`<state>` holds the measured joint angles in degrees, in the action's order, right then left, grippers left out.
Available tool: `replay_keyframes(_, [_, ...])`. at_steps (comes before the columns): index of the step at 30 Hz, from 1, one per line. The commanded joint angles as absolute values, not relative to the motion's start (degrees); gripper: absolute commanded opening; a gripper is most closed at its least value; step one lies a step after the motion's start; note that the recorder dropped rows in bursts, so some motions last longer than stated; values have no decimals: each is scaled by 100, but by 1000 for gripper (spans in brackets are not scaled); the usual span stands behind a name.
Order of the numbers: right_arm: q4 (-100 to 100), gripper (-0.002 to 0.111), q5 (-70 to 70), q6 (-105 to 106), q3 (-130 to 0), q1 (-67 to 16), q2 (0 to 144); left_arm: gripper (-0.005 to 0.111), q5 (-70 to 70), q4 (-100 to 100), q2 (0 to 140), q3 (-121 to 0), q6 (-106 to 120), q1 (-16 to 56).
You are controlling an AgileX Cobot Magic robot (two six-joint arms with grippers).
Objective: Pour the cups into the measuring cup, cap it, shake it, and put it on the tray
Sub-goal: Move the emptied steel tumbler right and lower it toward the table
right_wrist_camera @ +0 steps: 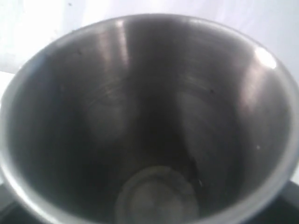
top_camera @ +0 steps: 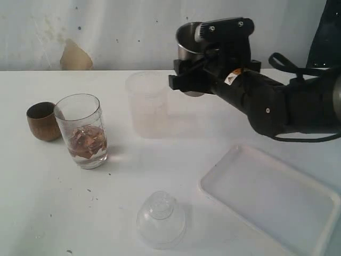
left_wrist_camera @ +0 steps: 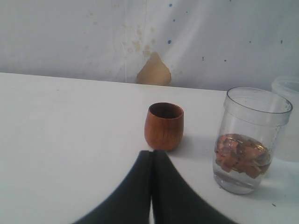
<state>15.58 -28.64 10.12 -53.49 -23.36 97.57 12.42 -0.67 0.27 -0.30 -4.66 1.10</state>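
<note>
The right claw [top_camera: 196, 79] is pinching the steel tumbler [top_camera: 186, 38] around its body and holds it up in the air, well above the table [top_camera: 53, 213]. The tumbler's mouth faces this claw's own camera, and inside only bare metal shows, down to the round bottom [right_wrist_camera: 156, 196]. Below this claw and a little to the side stands a frosted cup [top_camera: 146, 104], upright and apart from the tumbler. The tray [top_camera: 319, 194] lies flat on the table, nearer to the exterior camera than the right claw, with nothing on it.

The left claw [left_wrist_camera: 152, 186] has its two black fingers [left_wrist_camera: 131, 200] pressed together, and nothing is between them. Well beyond its tips stands the wooden cup [left_wrist_camera: 163, 126], upright and not touched by the claw. The measuring cup [left_wrist_camera: 247, 140] stands near the wooden cup, on the side towards the right claw, and the two do not touch. It is upright and open on top, and brown pieces [left_wrist_camera: 243, 154] lie in its lower part, it seems in clear liquid. A clear domed lid [top_camera: 160, 218] lies on the table, well apart from both claws, between the measuring cup and the tray.
</note>
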Motion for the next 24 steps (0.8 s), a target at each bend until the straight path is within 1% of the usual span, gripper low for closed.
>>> replay_keyframes(1, [1551, 0, -3082, 1342, -5266, -1833, 9732, 0, 1197, -43, 0, 0, -467, 147])
replay_keyframes(5, [1538, 0, -3404, 1441, -5266, -1475, 9988, 0, 1197, -43, 0, 0, -467, 147])
replay_keyframes(8, [1538, 0, -3948, 1441, -5365, -1186, 10587, 0, 1197, -43, 0, 0, -467, 147])
replay_keyframes(15, [1538, 0, -4043, 1365, -6124, -1076, 11878, 0, 1197, -31, 0, 0, -467, 147])
replay_keyframes(21, [1538, 0, -4043, 1257, -6286, -1076, 12353, 0, 1197, -31, 0, 0, -467, 147])
replay_keyframes(22, [1538, 2, -3989, 1182, -6286, -1076, 12382, 0, 1197, -31, 0, 0, -467, 147])
replay_keyframes(24, [1538, 12, -3955, 1089, -6286, -1076, 12409, 0, 1197, -31, 0, 0, -467, 147])
